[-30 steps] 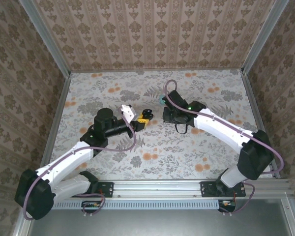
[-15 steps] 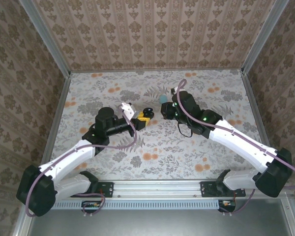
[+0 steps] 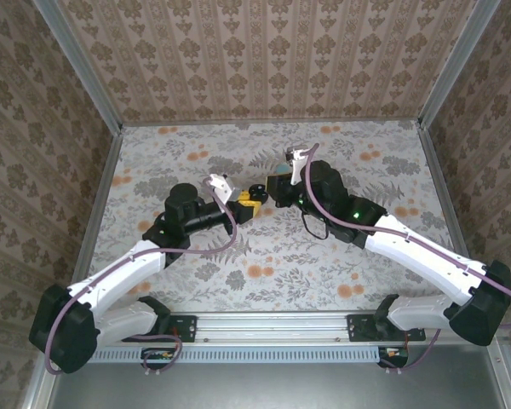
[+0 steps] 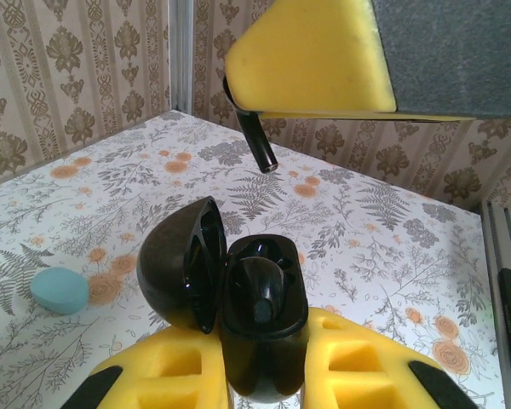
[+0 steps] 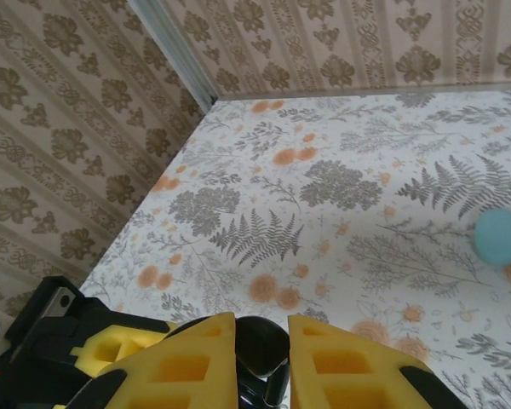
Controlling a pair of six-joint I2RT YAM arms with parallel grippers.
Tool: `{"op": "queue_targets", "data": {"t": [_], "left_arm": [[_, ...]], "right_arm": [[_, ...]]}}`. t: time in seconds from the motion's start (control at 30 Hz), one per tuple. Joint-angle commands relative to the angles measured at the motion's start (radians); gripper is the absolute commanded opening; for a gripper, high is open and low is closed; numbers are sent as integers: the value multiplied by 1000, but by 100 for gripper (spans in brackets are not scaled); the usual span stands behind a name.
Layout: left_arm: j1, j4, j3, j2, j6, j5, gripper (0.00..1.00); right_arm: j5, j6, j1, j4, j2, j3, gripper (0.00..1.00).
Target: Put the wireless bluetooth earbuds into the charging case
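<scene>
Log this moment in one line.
left jaws: shut on black case, lid open | right jaws: shut on earbud, close to case | teal object: on table

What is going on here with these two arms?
The left gripper holds an open black case. The right gripper pinches an earbud, stem down, close to the case and not touching it. The earbud is not in yet. A teal object lies untouched on the table.

Earbud (image 4: 257, 141) seemingly just above case (image 4: 261, 300)
</scene>
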Motion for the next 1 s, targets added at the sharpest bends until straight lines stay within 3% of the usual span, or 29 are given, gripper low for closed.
{"op": "queue_targets", "data": {"t": [0.0,0.97], "left_arm": [[8,18,45,-12,-33,11,0],[32,23,74,-21,-148,-14,0]], "right_arm": [[-43,-37,9,58,0,-9,18],[-129,-87,30,129,32,-67,18]]}}
